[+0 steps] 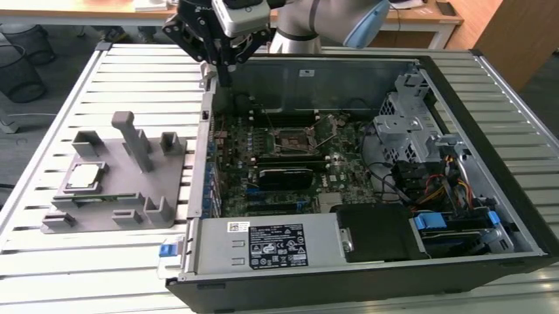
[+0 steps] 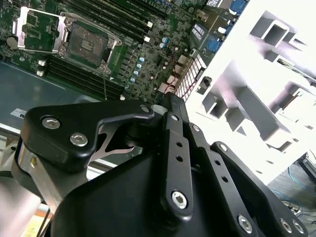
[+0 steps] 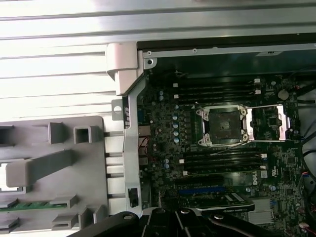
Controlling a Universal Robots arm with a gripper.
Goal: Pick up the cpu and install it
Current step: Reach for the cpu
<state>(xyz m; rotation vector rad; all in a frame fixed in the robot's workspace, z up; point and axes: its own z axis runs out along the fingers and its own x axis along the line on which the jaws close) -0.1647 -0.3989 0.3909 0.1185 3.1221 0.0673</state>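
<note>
exterior view: gripper [image 1: 224, 67] in the upper left of the frame, over the rim of the open computer case [image 1: 349, 82]; fingers pressed together, pinching nothing. cpu [image 1: 85, 176] lies flat in the grey fixture [image 1: 131, 210] on the slatted table [image 1: 140, 78], at the exterior view's left, outside the case and well apart from the gripper. socket [image 1: 292, 139] on the green motherboard [image 1: 349, 173], mid-frame, with its metal frame swung open.
</note>
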